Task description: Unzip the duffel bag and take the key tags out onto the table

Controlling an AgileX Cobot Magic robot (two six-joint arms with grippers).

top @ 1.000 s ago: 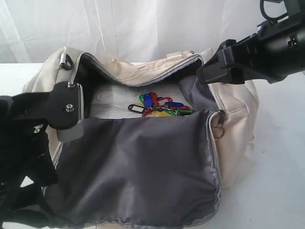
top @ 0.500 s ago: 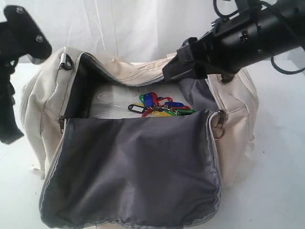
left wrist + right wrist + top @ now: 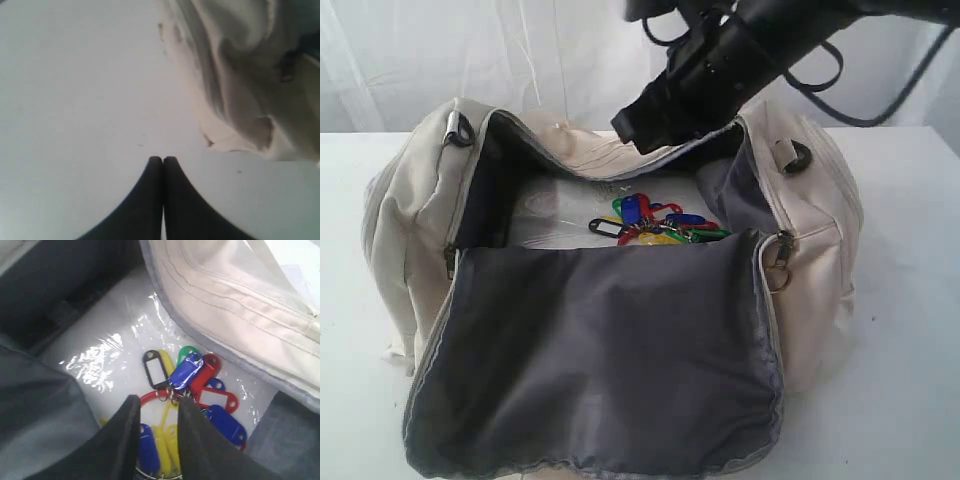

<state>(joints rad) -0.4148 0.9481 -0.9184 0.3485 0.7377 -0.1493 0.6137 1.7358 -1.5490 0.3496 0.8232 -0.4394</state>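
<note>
The large cream fabric duffel bag (image 3: 820, 250) lies on its base on the broad plain white table (image 3: 905, 400), which stretches well beyond it on both sides. Its top is unzipped and the wide flap hangs folded down over the near side, dark grey lining outward. The bunch of small plastic key tags (image 3: 655, 222), red, blue, yellow, green and one black, with pale label windows, lies inside on the bag's glossy pale floor, near the far wall, tags fanned and overlapping
</note>
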